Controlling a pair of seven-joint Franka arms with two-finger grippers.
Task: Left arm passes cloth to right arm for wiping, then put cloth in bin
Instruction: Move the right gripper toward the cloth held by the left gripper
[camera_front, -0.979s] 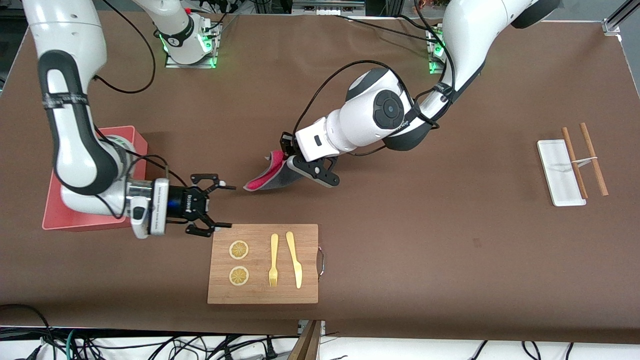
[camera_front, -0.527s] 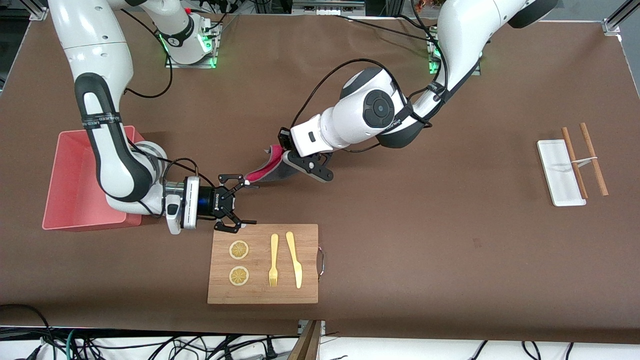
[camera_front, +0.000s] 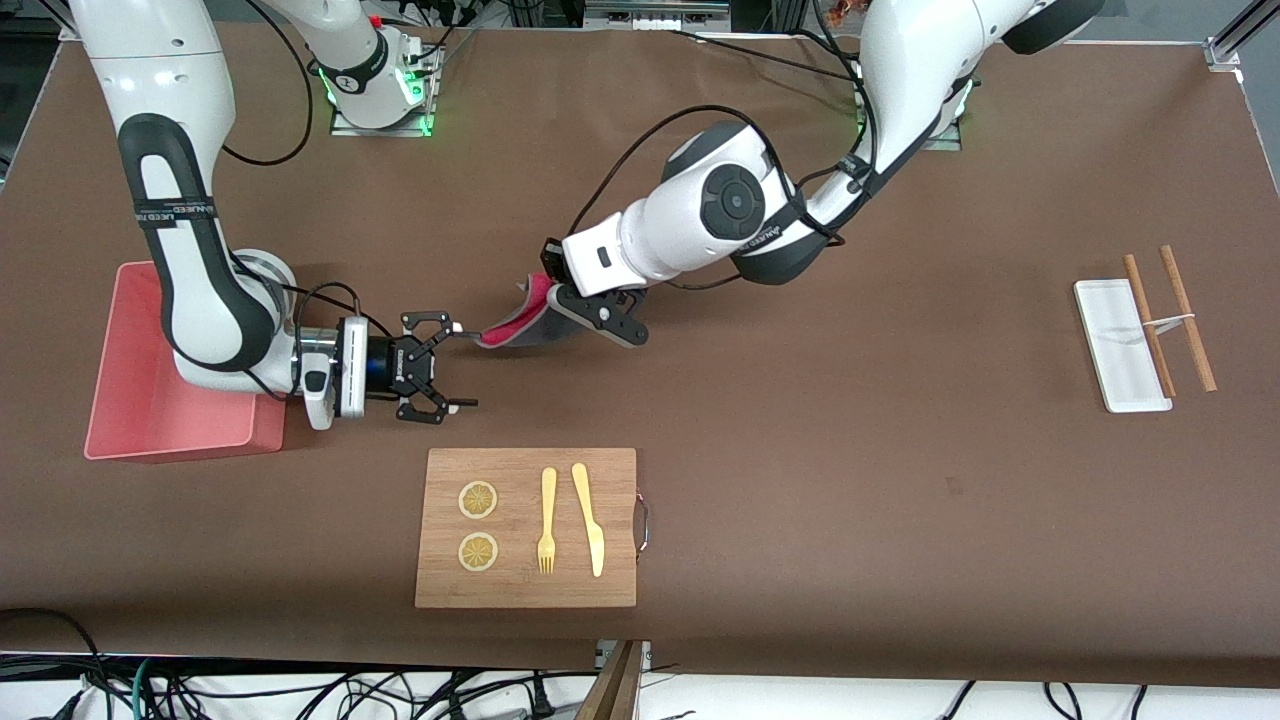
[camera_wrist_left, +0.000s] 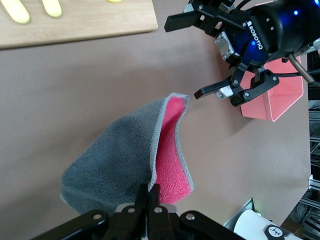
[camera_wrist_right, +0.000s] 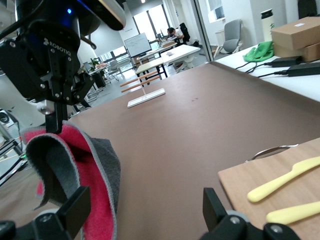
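Cloth (camera_front: 512, 322) hangs folded from the left tool (camera_front: 566, 292), clamped at one end above the table (camera_front: 850, 450).
Its long axis runs toward the right tool (camera_front: 450, 367), free tip just beside one of that tool's spread-apart fingers. Bin (camera_front: 130, 420) and cutting board (camera_front: 527, 527) lie nearby.

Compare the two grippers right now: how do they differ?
The left gripper is shut on the cloth, holding it up over the table; the right gripper is open and holds nothing. Both have claw-like linkage fingers. The right gripper's upper finger is at the cloth's free tip. Both are above the table, facing each other.
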